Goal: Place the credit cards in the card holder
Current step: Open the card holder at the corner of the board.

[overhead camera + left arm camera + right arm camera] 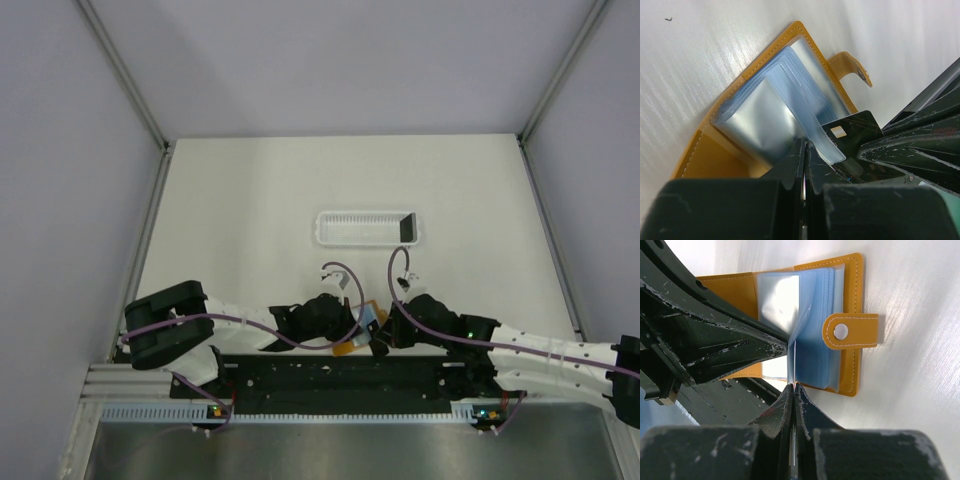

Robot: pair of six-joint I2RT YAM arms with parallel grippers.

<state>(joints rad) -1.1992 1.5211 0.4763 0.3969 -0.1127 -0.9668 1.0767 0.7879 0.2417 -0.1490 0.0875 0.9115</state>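
- Meeting at the table's near edge, left gripper (pixel 350 332) and right gripper (pixel 385 335) crowd the card holder (pixel 345 347); a dark credit card (pixel 407 227) waits in the white tray (pixel 350 228).
- Left wrist: jaws pressed together on a sleeve (pixel 757 117) — a second card (pixel 850 132) sits partway in.
- Right wrist: jaws seemingly pinch that card — none looks fully seated.

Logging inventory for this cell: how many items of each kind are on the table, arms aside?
card holder: 1
white slotted tray: 1
credit cards: 2, one at the holder, one standing in the tray
Total: 4
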